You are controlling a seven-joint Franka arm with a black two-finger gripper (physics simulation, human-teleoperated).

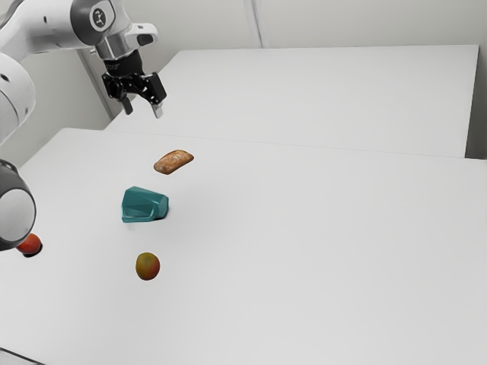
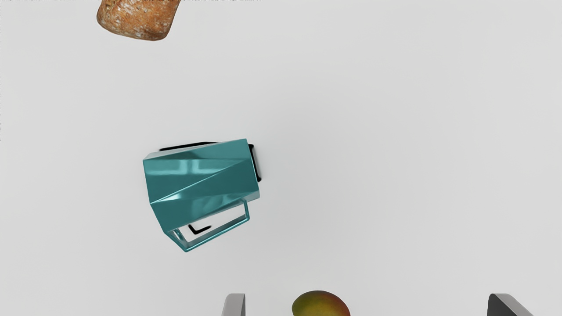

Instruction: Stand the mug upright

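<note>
Lying on its side on the white table [image 1: 304,251], the teal mug [image 1: 143,205] rests well below the black gripper [image 1: 143,112], and nothing is touching it but the tabletop. Its faceted body catches the light in hard-edged patches (a handsome thing, even toppled). The wider end is toward the exterior view's left, the narrower one toward that view's right. From where I stand I cannot tell which end is the mouth. The thin, angular handle [image 2: 219,234] sticks out on the side that faces the mango [image 1: 148,266].

The gripper hangs in the air from the white arm [image 1: 46,29], pointing down, with its two fingers [image 2: 234,306] spread wide and nothing held between them. The wrist view has the mango showing between those fingertips, but it sits down on the table, apart from both.

On the other side of the mug from the mango lies a crusty bread roll [image 1: 173,161] (dusted with flour, by the look of it), close to the mug but not against it. Over at the exterior view's left, a round, orange-red fruit [image 1: 30,244] is partly hidden by the arm; I can't say for certain what kind it is.
</note>
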